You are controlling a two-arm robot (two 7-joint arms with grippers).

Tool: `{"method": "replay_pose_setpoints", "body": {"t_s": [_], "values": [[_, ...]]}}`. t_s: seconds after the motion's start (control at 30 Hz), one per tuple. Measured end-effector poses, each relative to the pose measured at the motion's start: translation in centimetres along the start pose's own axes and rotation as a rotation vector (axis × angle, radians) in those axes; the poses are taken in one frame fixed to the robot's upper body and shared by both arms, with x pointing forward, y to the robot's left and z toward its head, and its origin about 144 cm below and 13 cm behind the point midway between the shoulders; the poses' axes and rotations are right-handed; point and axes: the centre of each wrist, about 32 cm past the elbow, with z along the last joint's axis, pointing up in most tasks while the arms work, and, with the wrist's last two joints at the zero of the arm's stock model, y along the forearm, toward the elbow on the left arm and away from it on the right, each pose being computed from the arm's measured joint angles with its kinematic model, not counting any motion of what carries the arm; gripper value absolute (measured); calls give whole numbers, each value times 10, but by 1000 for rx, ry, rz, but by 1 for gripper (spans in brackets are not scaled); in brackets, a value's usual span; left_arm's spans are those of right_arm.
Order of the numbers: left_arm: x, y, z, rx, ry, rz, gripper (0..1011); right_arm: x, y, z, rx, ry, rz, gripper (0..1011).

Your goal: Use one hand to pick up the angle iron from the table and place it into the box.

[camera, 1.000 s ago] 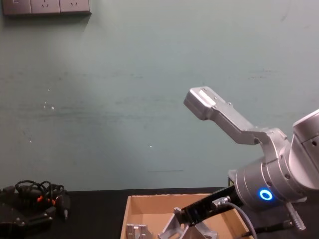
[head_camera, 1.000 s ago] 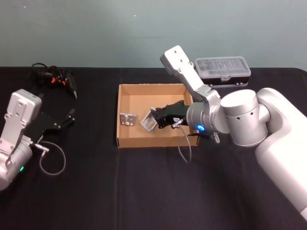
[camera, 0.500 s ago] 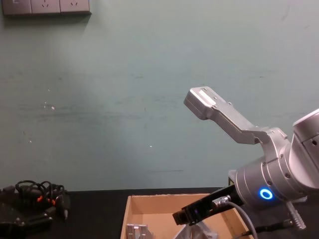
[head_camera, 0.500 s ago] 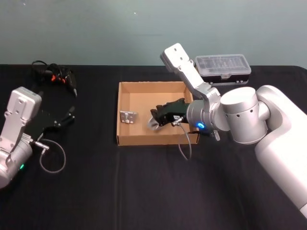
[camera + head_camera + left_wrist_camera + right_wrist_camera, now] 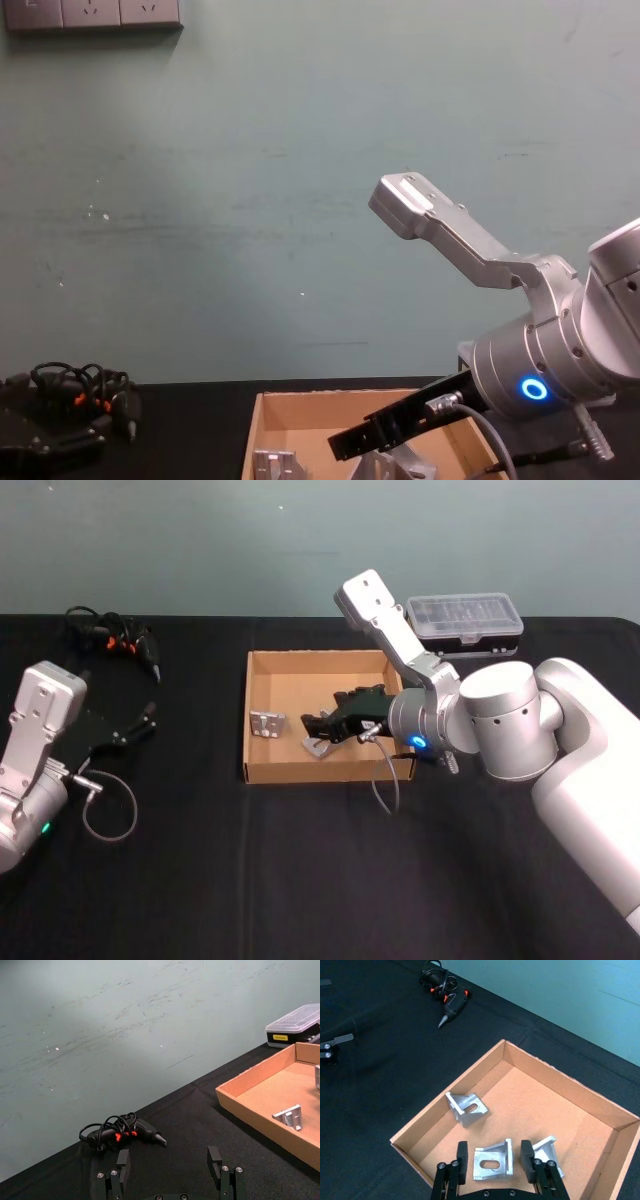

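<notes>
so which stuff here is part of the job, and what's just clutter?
Job:
- box
- three angle irons in it, one between the open right gripper's fingers
- table

Clutter:
- corded tool
- clear-lidded case
- left gripper, open, idle

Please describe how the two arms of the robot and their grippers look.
Both arms have silver-grey housings and black jointed grippers. The right gripper sits on a bulky rounded joint with a glowing blue ring and a grey cable. The left gripper has a looped grey cable and a small green light.
</notes>
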Motion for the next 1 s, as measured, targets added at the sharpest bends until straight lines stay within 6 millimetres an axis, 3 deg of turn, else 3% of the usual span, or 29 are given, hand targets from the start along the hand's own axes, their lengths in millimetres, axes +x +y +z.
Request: {"method": "replay_pose_setpoints", "body": {"t_s": [0.3,0.47,0.73,1.0], "values": [[0,0,0,0,0,0,1011,0,0,0,0,1,1,921],[0,0,0,0,0,0,1011,-1,-1,-4,5,-2,1,1003],[0,0,0,0,0,0,1011,-4,-14,-21,101,-23,-20,1000],[0,0,0,0,0,0,1011,-15,-38,-58,300,-91,-108,1000]]}}
